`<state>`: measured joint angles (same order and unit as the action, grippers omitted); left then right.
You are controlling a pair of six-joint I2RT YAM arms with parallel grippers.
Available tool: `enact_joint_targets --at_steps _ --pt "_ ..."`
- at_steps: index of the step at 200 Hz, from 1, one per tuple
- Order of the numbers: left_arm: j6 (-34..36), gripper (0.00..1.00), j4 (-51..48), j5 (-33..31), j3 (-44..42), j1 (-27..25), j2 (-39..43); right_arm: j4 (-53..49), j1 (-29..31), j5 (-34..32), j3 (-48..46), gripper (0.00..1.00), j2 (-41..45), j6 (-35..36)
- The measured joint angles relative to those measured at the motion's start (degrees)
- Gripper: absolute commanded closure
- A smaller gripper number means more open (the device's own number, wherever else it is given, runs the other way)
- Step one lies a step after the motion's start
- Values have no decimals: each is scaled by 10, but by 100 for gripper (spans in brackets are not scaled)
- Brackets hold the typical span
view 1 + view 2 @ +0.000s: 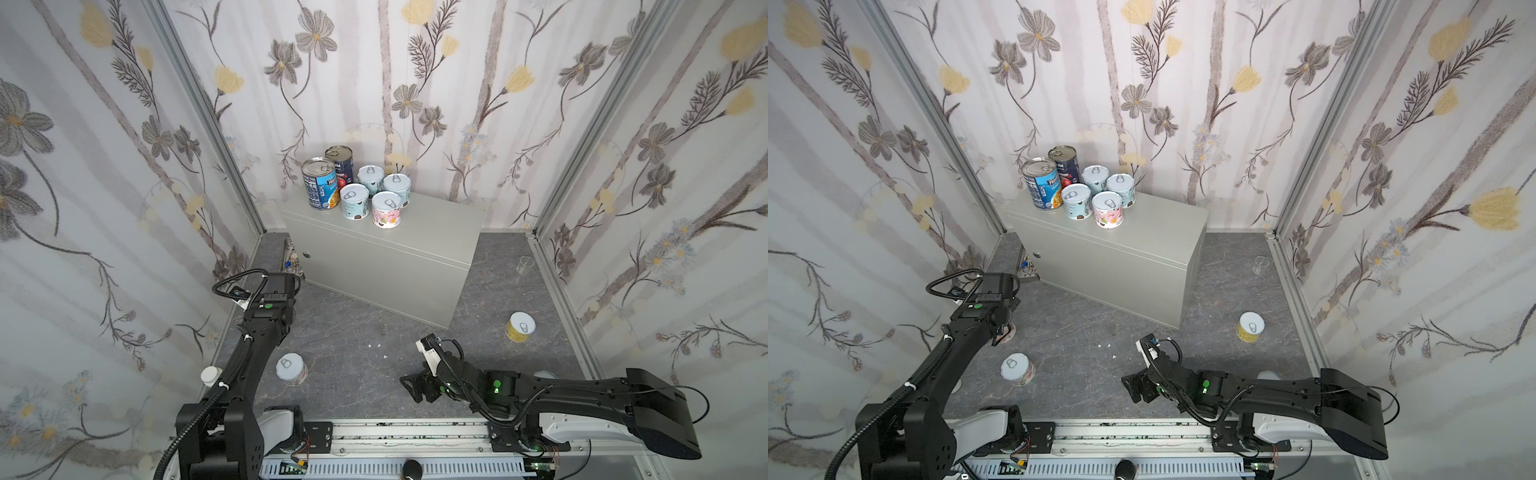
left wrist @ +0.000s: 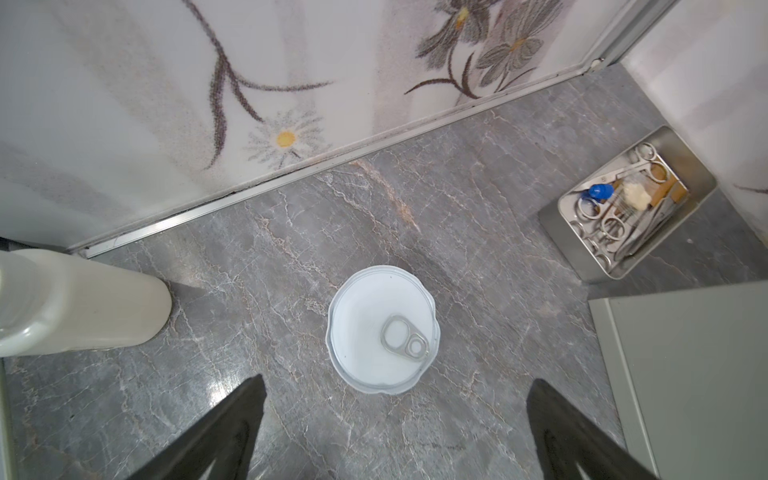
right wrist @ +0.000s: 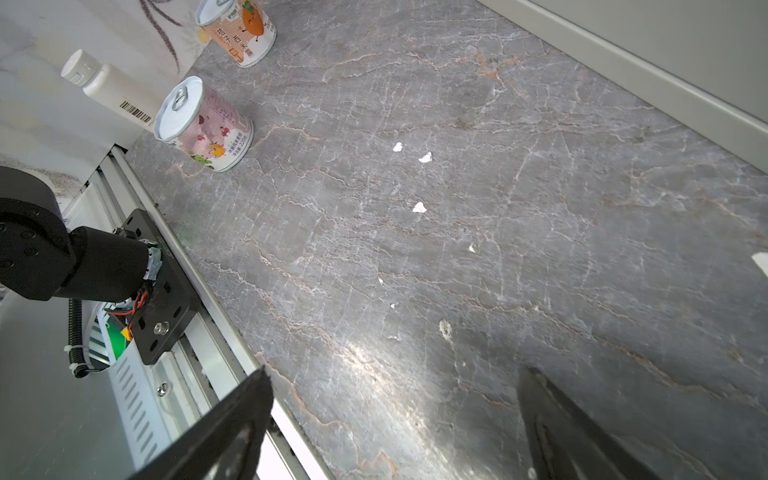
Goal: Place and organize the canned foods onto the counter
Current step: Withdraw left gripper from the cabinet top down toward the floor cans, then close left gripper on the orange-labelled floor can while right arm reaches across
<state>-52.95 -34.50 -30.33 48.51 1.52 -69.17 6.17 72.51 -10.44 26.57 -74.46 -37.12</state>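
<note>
Beyond wide left jaws, can [image 2: 381,330], untouched

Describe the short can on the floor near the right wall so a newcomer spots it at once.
Find the light-grey cabinet at the back wall. On the dark floor off its near right corner stands a short can. Its label is yellow, unlike the blue and pink cans on the cabinet.
</note>
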Motion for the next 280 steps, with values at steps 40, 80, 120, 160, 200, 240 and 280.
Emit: enact_joint_targets --at_steps 40,80,120,160,200,240,280 --pt "-17 0 20 11 1 32 -63 3 -1 0 34 6 -46 28" --pt "-22 0 47 21 10 46 -120 5 -12 8 70 5 -85 59" --pt "-22 0 74 32 16 49 -159 13 -42 22 108 5 -129 89" --pt "-22 0 94 41 17 49 -190 18 -63 41 132 5 -160 107" --pt "-28 0 105 42 19 49 -217 21 -73 56 143 5 -190 122" --pt "-34 0 111 44 24 49 -250 24 -83 67 143 5 -198 127" --pt "-36 1 115 46 29 49 -275 28 -88 75 142 5 -200 128"
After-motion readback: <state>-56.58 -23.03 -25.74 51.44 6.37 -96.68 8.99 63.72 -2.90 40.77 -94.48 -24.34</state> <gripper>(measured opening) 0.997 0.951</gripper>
